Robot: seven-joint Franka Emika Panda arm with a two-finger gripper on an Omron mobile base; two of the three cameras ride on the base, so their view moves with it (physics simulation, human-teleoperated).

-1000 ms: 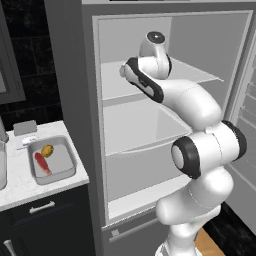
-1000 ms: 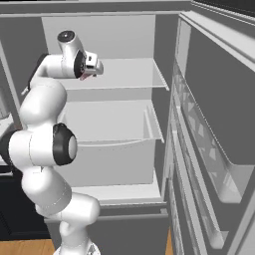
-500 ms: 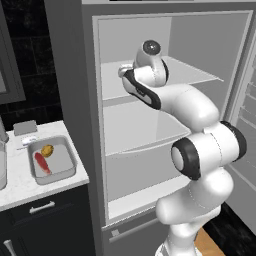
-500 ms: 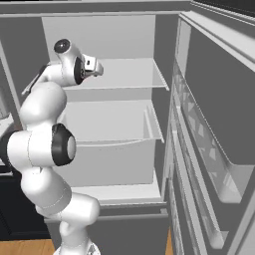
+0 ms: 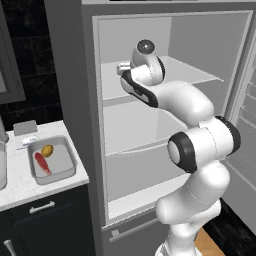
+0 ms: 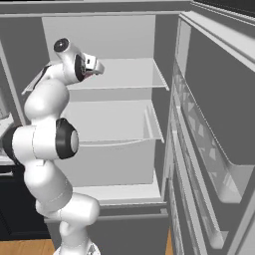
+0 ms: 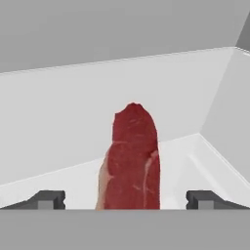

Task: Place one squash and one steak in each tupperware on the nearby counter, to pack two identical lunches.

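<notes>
Open fridge (image 5: 165, 125) takes up most of the left base view, with the arm reaching in at the upper shelf (image 6: 124, 74). Hand view has a steak (image 7: 131, 158) lying dead centre on the white shelf, between the gripper (image 7: 124, 199) tips, which are spread wide, nothing pinched. Lower left, on the counter (image 5: 20, 187), one tupperware (image 5: 61, 161) already holds a squash (image 5: 47, 150) and another steak (image 5: 41, 162).
</notes>
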